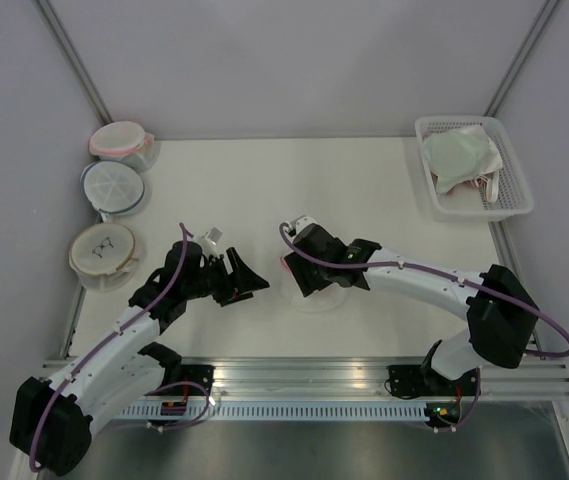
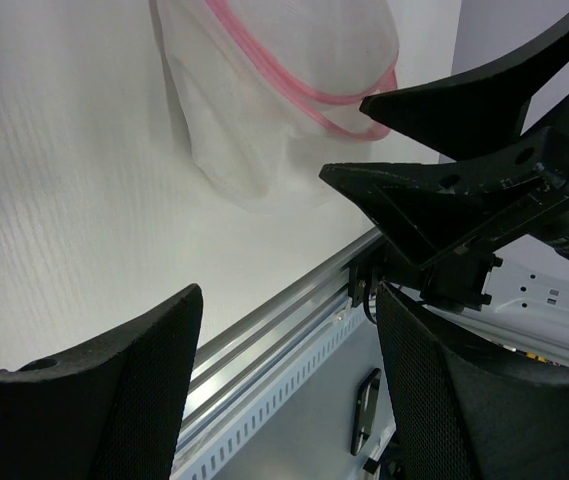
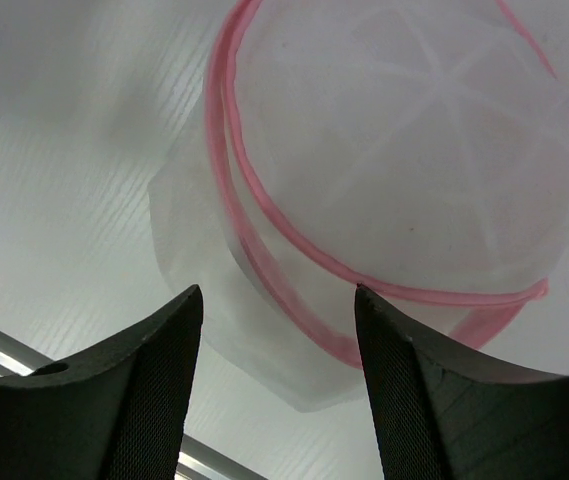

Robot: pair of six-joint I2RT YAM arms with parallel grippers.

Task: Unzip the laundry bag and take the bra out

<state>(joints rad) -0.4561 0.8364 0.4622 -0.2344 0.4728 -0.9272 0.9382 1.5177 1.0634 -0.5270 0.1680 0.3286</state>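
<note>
Near the tabletop's [image 1: 364, 180] middle, right gripper [image 3: 274, 310] and left gripper [image 2: 289, 310] both gape wide, empty. Closing on slack mesh could drag the laundry bag [image 3: 404, 180] without opening it.

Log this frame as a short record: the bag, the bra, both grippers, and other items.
laundry bag: at table centre, under the right gripper; its pink zipper rim shows as two lines, open or shut unclear
bra: cannot be made out
left gripper: open, empty, facing the bag, apart from it
right gripper: open, over the bag's rim
left edge: pink-rimmed pouch, blue-rimmed pouch, tan-rimmed pouch
basket: far right, holds a greenish-white cloth
</note>
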